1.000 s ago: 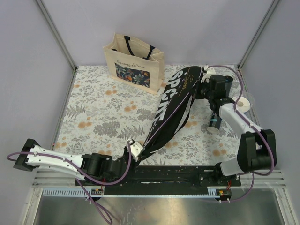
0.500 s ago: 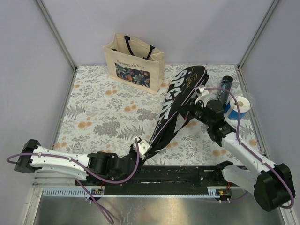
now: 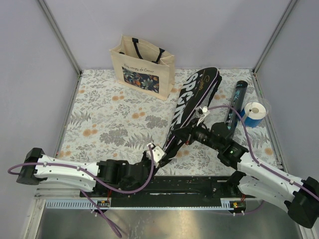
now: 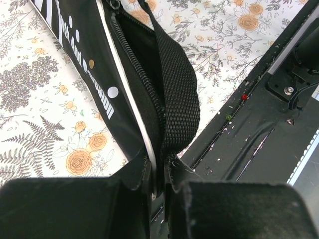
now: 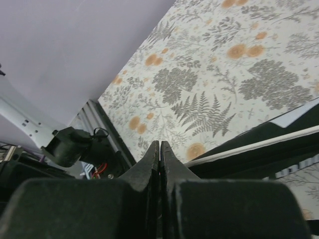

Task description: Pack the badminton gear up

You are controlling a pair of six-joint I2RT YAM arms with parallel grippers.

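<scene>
Racket cover [image 3: 192, 97], black and lettered "SPORT" in white, lies on a slant across the flowered table [image 3: 109, 114]. Its wide head is at the far right and its narrow end is near the middle of the near edge. The left gripper [image 3: 159, 155] is clamped on that narrow near end. In the left wrist view its fingers [image 4: 99, 209] pinch the cover's white-piped edge together with a black webbing strap [image 4: 175, 92]. The cover's zipper [image 4: 142, 79] stands open just above the grip.

The right gripper [image 3: 183, 136] reaches in from the right across the cover to near its left edge, about midway along it. In the right wrist view its fingers [image 5: 144, 172] are pressed tight together with nothing visible between them. The cover's piped edge [image 5: 264, 144] passes just beside them on the right, and I cannot tell whether they touch the cover.

A long black tube [image 3: 235, 103] lies on the table to the right of the cover, pointing far and near. A blue-and-white roll [image 3: 255, 113] stands just beside it, near the right wall. A beige tote bag [image 3: 143, 67] with a dark floral print stands upright at the far edge, left of the cover's head.
</scene>
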